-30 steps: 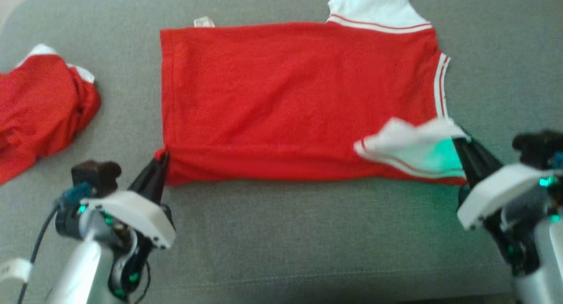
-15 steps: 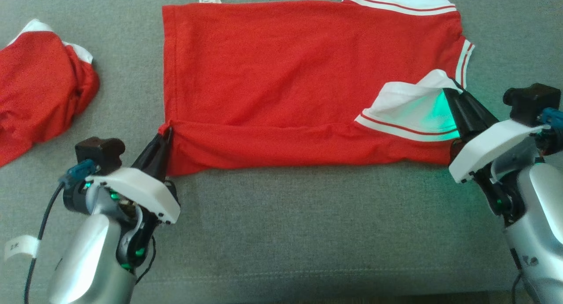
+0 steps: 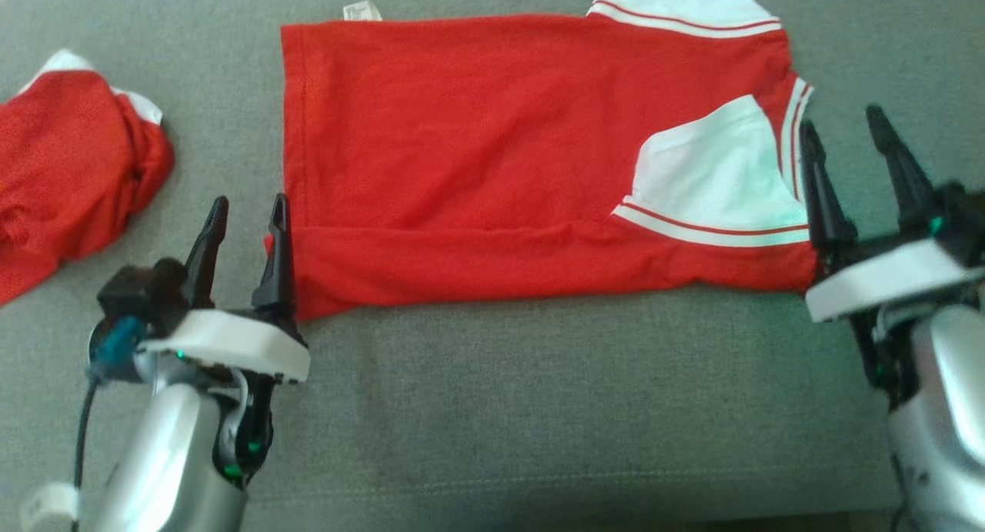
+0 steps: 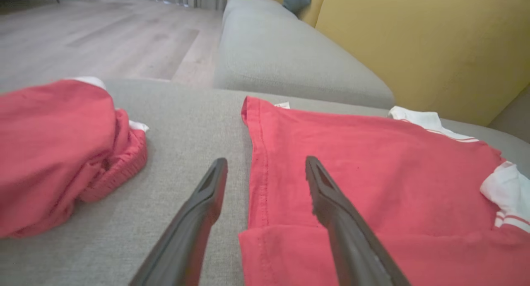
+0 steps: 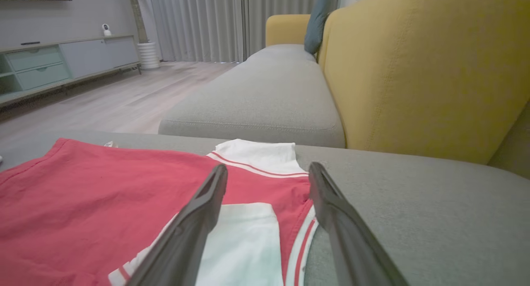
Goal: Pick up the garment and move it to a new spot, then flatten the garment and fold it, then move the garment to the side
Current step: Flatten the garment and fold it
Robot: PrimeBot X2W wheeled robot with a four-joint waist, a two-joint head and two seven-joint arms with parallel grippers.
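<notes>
The garment (image 3: 492, 147) is a red shirt with white sleeves, spread flat on the grey sofa seat (image 3: 539, 409), its near edge folded over into a strip with one white sleeve (image 3: 716, 182) lying on top. My left gripper (image 3: 245, 210) stands open at the garment's near left corner, holding nothing; its fingers straddle the hem (image 4: 256, 162) in the left wrist view. At the near right corner my right gripper (image 3: 843, 128) is open and empty, just beside the striped collar edge (image 5: 304, 236). The other white sleeve (image 5: 258, 153) lies at the far side.
A second red and white garment (image 3: 69, 178) lies bunched at the left of the seat. A yellow backrest (image 5: 414, 70) rises along the right in the wrist views, with another grey cushion (image 5: 265, 99) beyond and wooden floor (image 5: 103, 104) past the seat's edge.
Both grippers have opened and let go of the garment's near corners. The folded strip and white sleeve now lie flat. The head camera has shifted slightly.
</notes>
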